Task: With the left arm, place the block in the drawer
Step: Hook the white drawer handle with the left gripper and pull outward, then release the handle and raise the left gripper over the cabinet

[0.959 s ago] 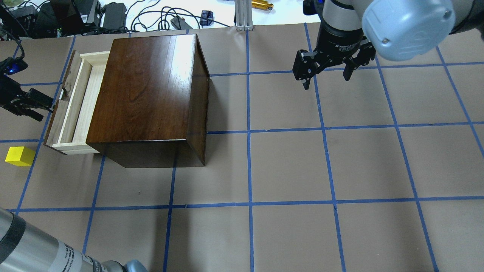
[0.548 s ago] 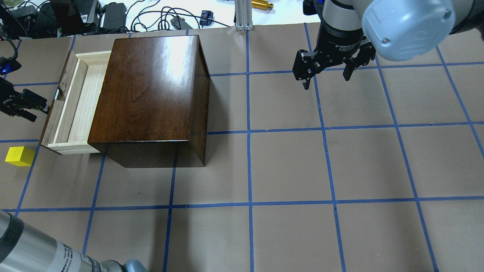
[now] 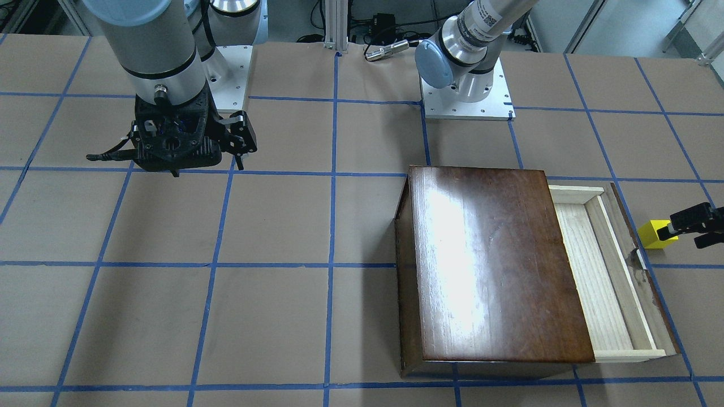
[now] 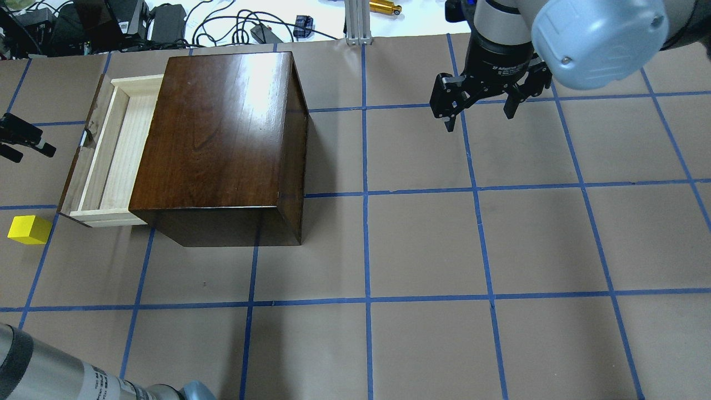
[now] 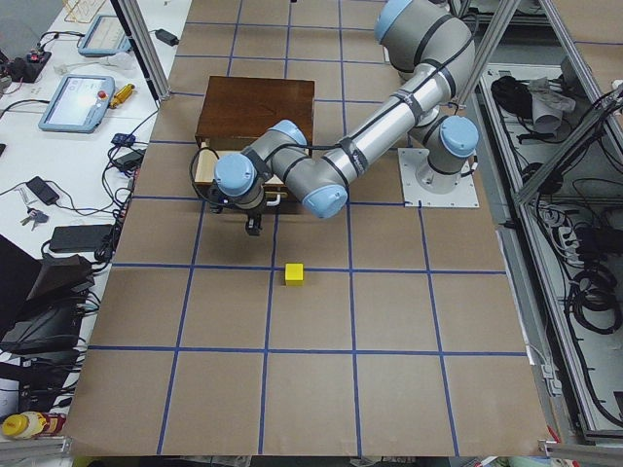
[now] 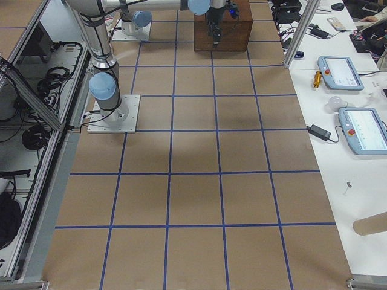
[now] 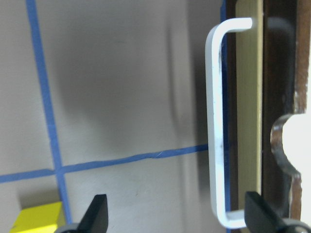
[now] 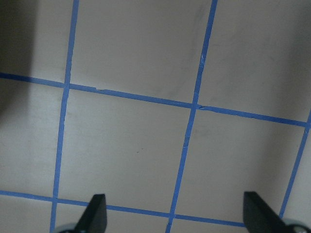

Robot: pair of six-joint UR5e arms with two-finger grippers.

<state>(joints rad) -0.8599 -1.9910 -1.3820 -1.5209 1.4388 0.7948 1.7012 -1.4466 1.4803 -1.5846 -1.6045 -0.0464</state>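
The yellow block [image 4: 29, 229] lies on the table near the drawer's front corner; it also shows in the front view [image 3: 656, 233] and the left wrist view [image 7: 39, 218]. The drawer [image 4: 108, 155] stands pulled out of the dark brown box [image 4: 222, 139], its pale inside bare. My left gripper [image 4: 34, 154] is open and empty, a short way off the drawer's front panel. In the left wrist view [image 7: 177, 216] the white handle [image 7: 216, 126] lies just inside one fingertip [image 7: 257, 213], apart from it. My right gripper [image 4: 479, 121] hangs open and empty over bare table at the far right.
Cables and power bricks [image 4: 166, 22], an aluminium post [image 4: 355, 22] and an orange tool [image 4: 385, 6] lie beyond the table's far edge. Blue tape lines grid the brown table. The box stands between the two arms.
The left gripper pulled the drawer a little further out, then moved up, still open. The right arm has not moved.
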